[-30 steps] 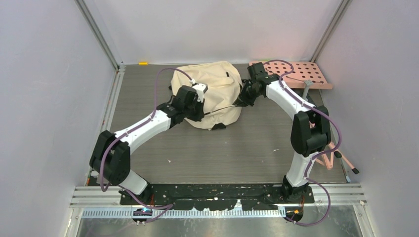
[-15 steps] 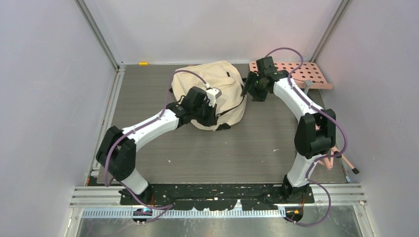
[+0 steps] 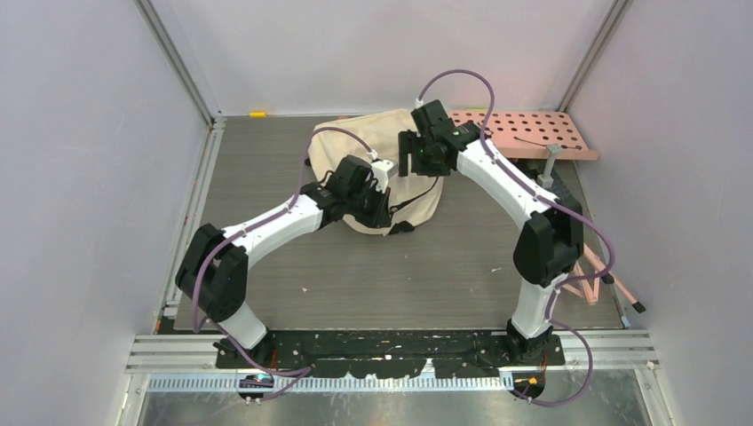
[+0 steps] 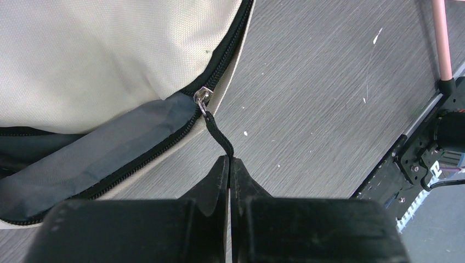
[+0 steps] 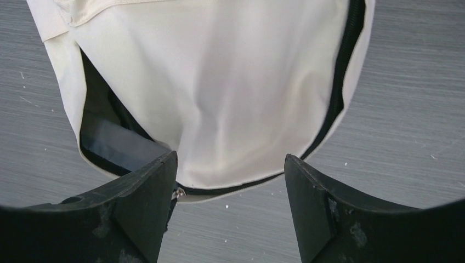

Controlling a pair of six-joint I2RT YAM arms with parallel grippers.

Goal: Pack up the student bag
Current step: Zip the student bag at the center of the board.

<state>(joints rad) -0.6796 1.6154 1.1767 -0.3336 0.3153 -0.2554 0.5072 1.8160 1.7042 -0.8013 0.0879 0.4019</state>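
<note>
The student bag (image 3: 417,202), cream fabric with black zippers, lies at the back middle of the table. My left gripper (image 4: 229,159) is shut on the black zipper pull strap (image 4: 219,134) at the bag's near edge (image 3: 384,211). The strap runs taut to the metal slider (image 4: 202,97). Behind the slider the zipper gapes and shows grey lining (image 4: 98,159). My right gripper (image 5: 230,164) hovers open above the bag (image 5: 219,82) with nothing between its fingers. In the top view that right gripper (image 3: 410,161) sits over the bag's right side.
A pink perforated board (image 3: 533,129) lies at the back right corner, with a small grey post (image 3: 551,160) by it. Pink-handled rods (image 3: 604,284) lie at the right edge beside the right arm. A small yellow piece (image 3: 257,114) sits by the back wall.
My right gripper opened, let go of the bag's right edge, rose and swung left over the bag. My left gripper pulled the zipper strap a little to the right, then held.
</note>
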